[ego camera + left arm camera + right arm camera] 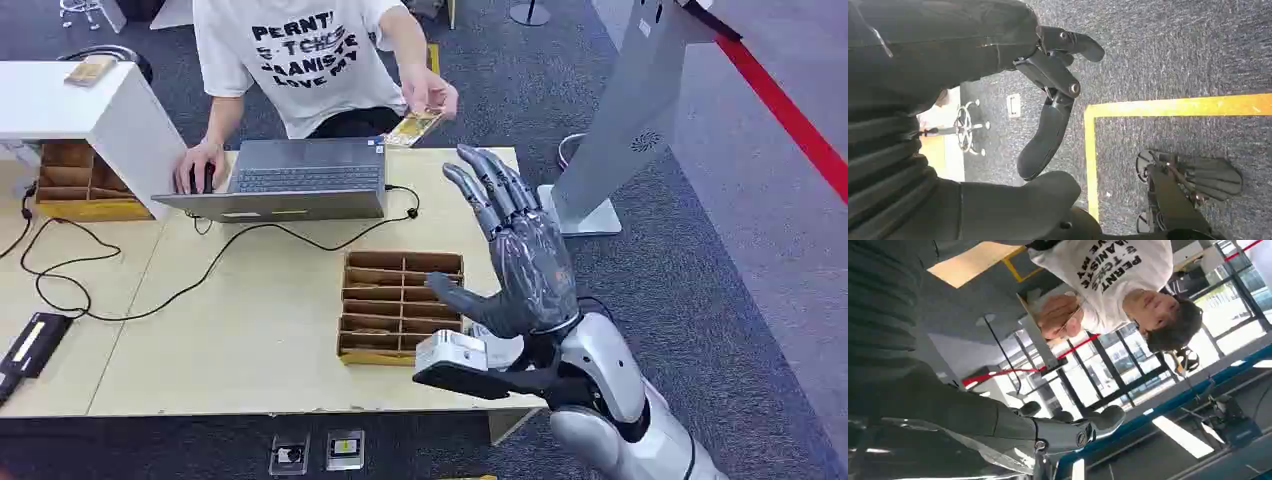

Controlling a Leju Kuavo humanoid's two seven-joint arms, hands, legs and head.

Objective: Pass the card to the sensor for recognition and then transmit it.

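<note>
A person in a white printed shirt, seated behind the table, holds a yellowish card (415, 125) out over the table's far edge. My right hand (515, 255) is raised over the table's right end with its fingers stretched up and apart, holding nothing, a short way in front of the card. In the right wrist view the card (1066, 325) is in the person's hand beyond my fingertips (1098, 422). The grey slanted sensor stand (640, 110) rises on the floor to the right. My left hand (1048, 100) hangs over the carpet, fingers loosely apart, holding nothing.
A grey laptop (290, 180) sits at the table's far side, the person's other hand beside it. A brown divided box (400, 300) lies just left of my right hand. A white stand (100, 110), another brown box (75, 180), cables and a black device (35, 342) occupy the left.
</note>
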